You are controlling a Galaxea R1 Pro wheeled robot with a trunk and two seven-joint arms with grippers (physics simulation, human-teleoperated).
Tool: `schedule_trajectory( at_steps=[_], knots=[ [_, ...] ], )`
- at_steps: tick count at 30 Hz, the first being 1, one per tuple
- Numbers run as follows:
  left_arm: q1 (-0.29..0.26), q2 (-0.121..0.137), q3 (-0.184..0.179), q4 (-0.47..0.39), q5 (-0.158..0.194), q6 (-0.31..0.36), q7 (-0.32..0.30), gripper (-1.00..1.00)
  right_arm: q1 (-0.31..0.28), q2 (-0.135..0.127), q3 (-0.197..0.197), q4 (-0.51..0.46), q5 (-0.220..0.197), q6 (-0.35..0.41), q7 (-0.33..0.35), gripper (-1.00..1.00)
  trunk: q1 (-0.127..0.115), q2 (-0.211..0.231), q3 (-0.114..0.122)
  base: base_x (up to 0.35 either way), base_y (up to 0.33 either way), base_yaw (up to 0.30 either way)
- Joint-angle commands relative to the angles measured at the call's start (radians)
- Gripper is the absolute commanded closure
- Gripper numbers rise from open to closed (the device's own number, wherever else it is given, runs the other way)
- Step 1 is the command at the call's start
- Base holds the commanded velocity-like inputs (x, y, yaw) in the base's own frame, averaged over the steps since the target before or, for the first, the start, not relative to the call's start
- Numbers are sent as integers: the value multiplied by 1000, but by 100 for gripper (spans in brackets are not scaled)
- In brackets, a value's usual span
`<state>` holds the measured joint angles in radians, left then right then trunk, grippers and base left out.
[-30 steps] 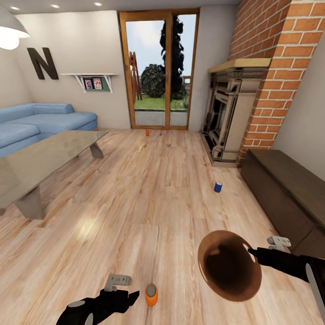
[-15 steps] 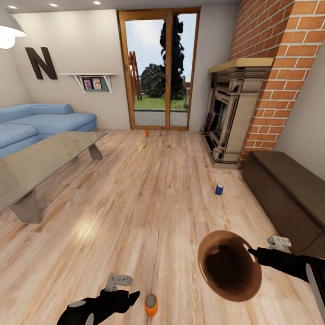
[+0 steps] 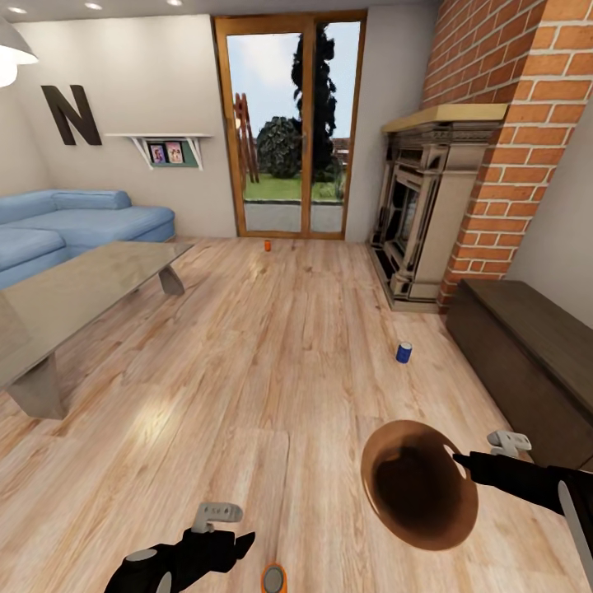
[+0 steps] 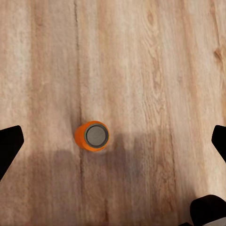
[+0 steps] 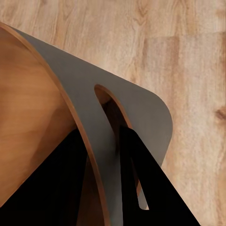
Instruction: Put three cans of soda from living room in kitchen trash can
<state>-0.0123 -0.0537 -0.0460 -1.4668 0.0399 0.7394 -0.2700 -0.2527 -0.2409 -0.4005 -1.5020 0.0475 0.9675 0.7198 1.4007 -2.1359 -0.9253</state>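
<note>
Left pincer [image 3: 239, 545]: released, its two dark fingers spread wide with bare floor between them, hanging low above the planks.
Near orange can [image 4: 92, 135]: upright on the wood floor [image 3: 247, 395], just beside the left pincer on its inner side and apart from it; in the left wrist view its grey top sits between the spread fingertips, closer to one of them.
Right pincer [image 5: 101, 155]: clenched on the rim of the trash can [image 3: 418, 484], one finger inside the wall and one outside.
Trash can: copper-brown, carried off the floor and tipped so its dark inside faces up and toward me; it hangs on the inner side of the right pincer.
Blue can [image 3: 403, 352]: upright on the floor, well ahead of the right pincer, in front of the fireplace [image 3: 424, 222] and left of the dark low cabinet [image 3: 527, 354].
Far orange can [image 3: 268, 245]: upright, far ahead of both pincers, just before the glass door [image 3: 288, 123].
Sofa [image 3: 74, 226] and glass table [image 3: 74, 296]: well off beyond the left pincer's outer side.
</note>
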Motion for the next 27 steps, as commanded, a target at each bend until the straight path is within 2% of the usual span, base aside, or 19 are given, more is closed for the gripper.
schedule_trajectory(
  at_steps=[1, 21, 27],
  knots=[
    [0, 0, 0, 0, 0, 0, 0, -100, 0, 0, 0, 0, -28, 10, 1, 100, 0, 0, 0, 5, 0, 0],
    [0, 0, 0, 0, 1, 0, -1, -100, 0, 2, 1, 2, -29, 10, -1, 100, 0, 0, 0, 0, 0, 0],
    [0, 1, 0, 1, 1, 0, -2, -100, 0, 3, 0, 2, -32, 2, 0, 100, 0, 0, -7, 0, 0, -40]
  ],
)
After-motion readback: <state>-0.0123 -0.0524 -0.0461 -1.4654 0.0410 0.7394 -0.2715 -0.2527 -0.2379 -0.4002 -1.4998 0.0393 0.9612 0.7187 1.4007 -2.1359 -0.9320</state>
